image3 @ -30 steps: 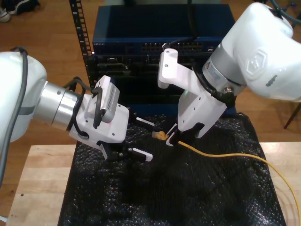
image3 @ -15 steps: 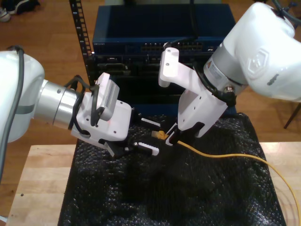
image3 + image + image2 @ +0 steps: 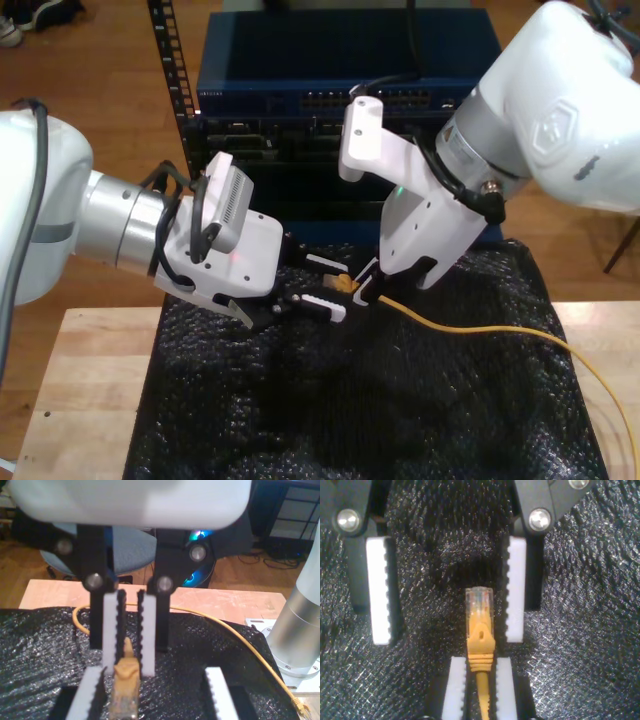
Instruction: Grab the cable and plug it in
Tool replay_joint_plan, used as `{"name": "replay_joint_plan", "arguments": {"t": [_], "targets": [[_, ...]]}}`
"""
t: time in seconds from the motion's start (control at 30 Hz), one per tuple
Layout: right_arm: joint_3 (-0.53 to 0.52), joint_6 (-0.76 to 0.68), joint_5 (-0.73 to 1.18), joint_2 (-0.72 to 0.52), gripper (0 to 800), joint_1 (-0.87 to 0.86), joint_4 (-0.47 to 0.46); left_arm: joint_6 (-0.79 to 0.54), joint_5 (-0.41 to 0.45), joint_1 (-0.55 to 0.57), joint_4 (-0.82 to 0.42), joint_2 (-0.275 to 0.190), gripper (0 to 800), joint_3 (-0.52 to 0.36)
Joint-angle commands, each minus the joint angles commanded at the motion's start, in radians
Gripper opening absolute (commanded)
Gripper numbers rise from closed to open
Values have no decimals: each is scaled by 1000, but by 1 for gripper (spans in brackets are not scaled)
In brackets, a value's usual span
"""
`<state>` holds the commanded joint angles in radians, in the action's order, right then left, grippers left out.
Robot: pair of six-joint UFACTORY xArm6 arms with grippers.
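Note:
The yellow cable (image 3: pixel 480 330) runs over the black mat from the exterior view's right up to my second gripper (image 3: pixel 368 290), which is shut on it just behind the boot. Its clear plug (image 3: pixel 479 602) sticks out beyond the shut pads (image 3: pixel 457 680). My first gripper (image 3: pixel 342 290), on the arm at the exterior view's left, is open and faces the plug head-on. The plug tip lies between its spread pads (image 3: pixel 515 590), touching neither. In the first wrist view the plug (image 3: pixel 125 690) points at the camera, my first gripper (image 3: pixel 155 680) stands open around it, and my second gripper (image 3: pixel 129 665) holds it from behind.
A blue network switch (image 3: pixel 330 100) with a row of ports sits in the rack behind the arms. A black bubble-wrap mat (image 3: pixel 350 420) covers the wooden table (image 3: pixel 90 390). A silver arm base (image 3: pixel 300 630) stands beside the mat.
My first gripper has moved toward the exterior view's right, and its open fingers now straddle the plug tip. My second gripper still holds the cable in the same place.

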<state>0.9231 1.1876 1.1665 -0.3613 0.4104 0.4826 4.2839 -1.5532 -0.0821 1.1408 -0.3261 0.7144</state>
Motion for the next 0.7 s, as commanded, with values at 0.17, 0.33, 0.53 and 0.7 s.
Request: {"name": "replay_joint_plan", "arguments": {"t": [0.17, 0.33, 0.53, 0.7], "targets": [[0, 0, 0, -5, 8, 0, 0, 2, 6, 0, -2, 0, 385, 0], [-2, 0, 0, -11, 8, 0, 0, 2, 9, -2, -2, 0, 328, 0], [-2, 0, 0, -11, 8, 2, 0, 5, 5, -21, 2, 2, 289, 0], [-2, 0, 0, -11, 8, 2, 0, 6, 3, -23, 2, 2, 261, -2]]}}
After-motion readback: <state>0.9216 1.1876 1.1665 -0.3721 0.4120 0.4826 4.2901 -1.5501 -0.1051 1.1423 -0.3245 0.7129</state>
